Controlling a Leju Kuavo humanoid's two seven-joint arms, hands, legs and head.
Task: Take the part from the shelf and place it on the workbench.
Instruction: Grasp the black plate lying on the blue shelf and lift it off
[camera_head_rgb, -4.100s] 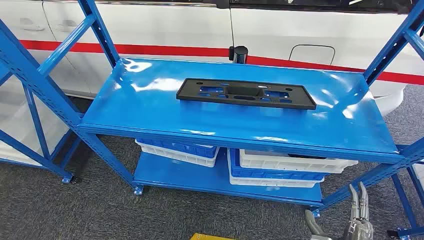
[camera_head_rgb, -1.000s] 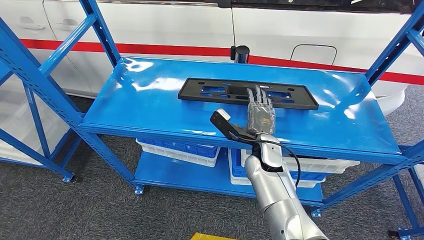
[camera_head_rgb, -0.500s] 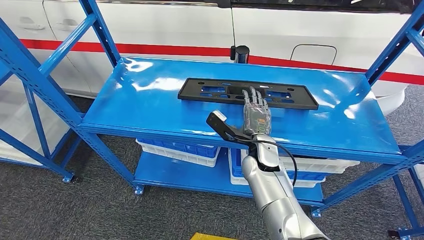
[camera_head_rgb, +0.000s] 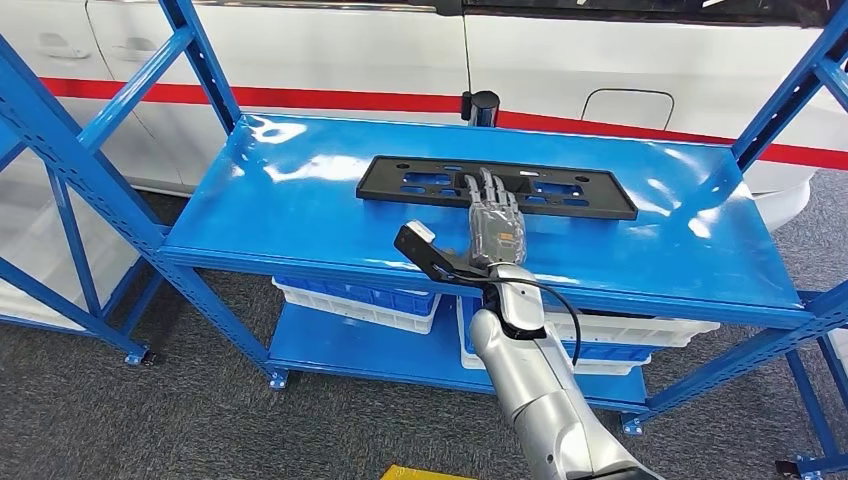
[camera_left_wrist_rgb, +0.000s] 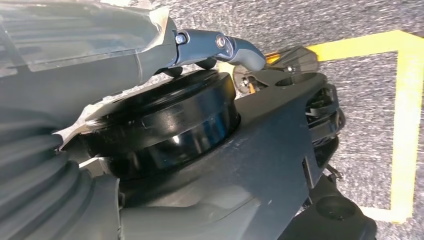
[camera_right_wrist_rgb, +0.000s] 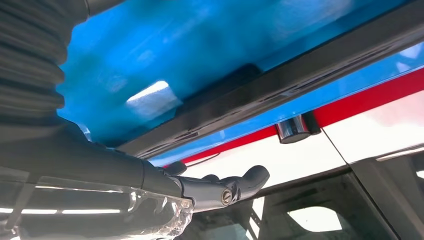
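The black part (camera_head_rgb: 496, 187) is lying flat on the top board of the blue shelf (camera_head_rgb: 300, 210), a little above the middle of the frame. The right robot hand (camera_head_rgb: 494, 222) is stretching over the part's near edge, fingers straight and close together (holding nothing). The left robot hand (camera_left_wrist_rgb: 125, 45) is hanging over grey carpet; its state I cannot tell.

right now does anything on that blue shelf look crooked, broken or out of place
Nothing stands out. The black part lies flat on the top shelf, slightly skewed to its edges, with no visible damage. The right hand reaches over its near edge, fingers close together. The white and blue bins below sit stacked.
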